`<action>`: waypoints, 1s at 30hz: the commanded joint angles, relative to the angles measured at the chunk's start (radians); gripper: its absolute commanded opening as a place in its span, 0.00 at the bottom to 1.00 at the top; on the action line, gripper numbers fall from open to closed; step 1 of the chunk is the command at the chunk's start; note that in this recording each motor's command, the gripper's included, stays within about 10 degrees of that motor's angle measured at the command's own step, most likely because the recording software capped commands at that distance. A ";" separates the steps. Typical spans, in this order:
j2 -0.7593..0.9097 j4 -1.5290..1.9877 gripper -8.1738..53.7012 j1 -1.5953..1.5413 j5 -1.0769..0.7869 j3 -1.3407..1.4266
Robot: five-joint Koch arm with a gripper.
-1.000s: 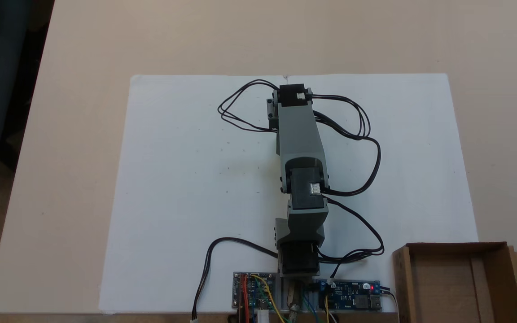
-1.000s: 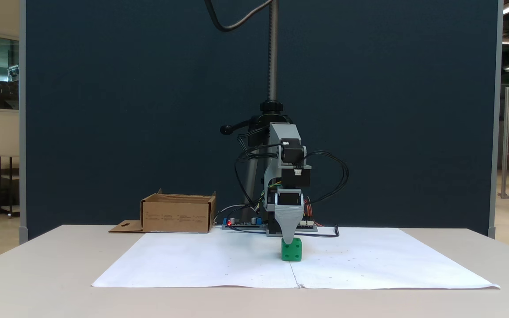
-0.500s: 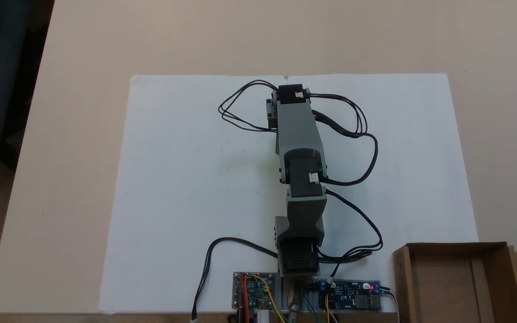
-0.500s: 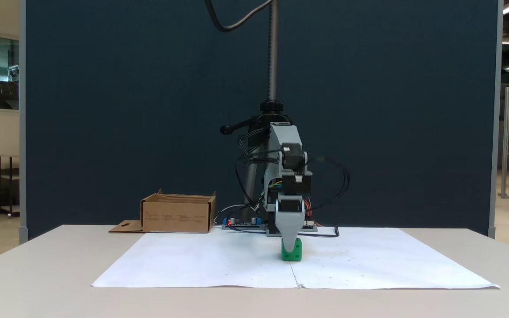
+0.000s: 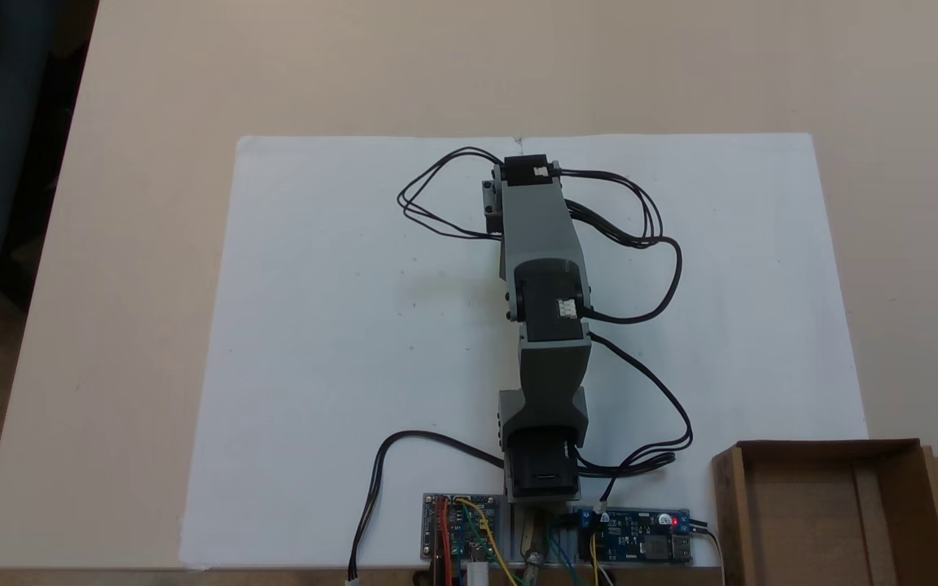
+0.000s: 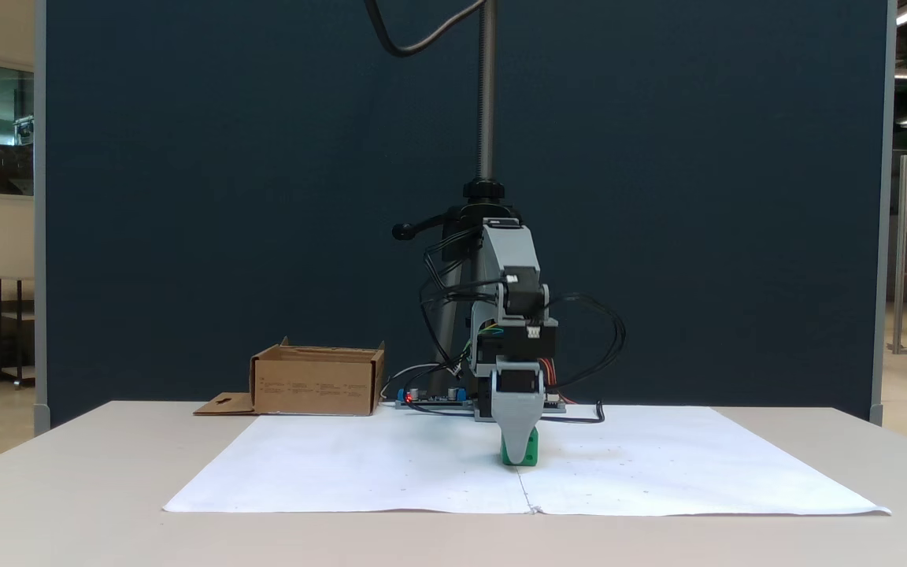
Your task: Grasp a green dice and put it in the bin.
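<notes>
Your worktop [image 5: 127, 244] carries a white paper sheet [image 5: 339, 325], and in a fixed view the cardboard bin [image 5: 831, 513] sits over the sheet's corner at about 4 o'clock from its centre, beside the circuit boards [image 5: 558, 533] at the arm's base. The grey arm [image 5: 542, 277] reaches toward 12 o'clock along the sheet's middle. In a fixed view the gripper [image 6: 518, 453] points down at a slant over the green dice [image 6: 528, 453], which rests on the paper well apart from the bin [image 6: 316, 382]; you cannot tell whether the fingers are apart or clamped, since one hides the other.
</notes>
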 commanded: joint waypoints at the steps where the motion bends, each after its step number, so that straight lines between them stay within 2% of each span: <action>1: 0.003 -0.038 0.77 -0.015 0.067 -0.032; 6: -0.011 -0.041 0.75 -0.018 0.067 -0.032; 10: -0.012 -0.041 0.67 -0.017 0.067 -0.032; 30: -0.018 -0.069 0.67 0.002 0.067 -0.032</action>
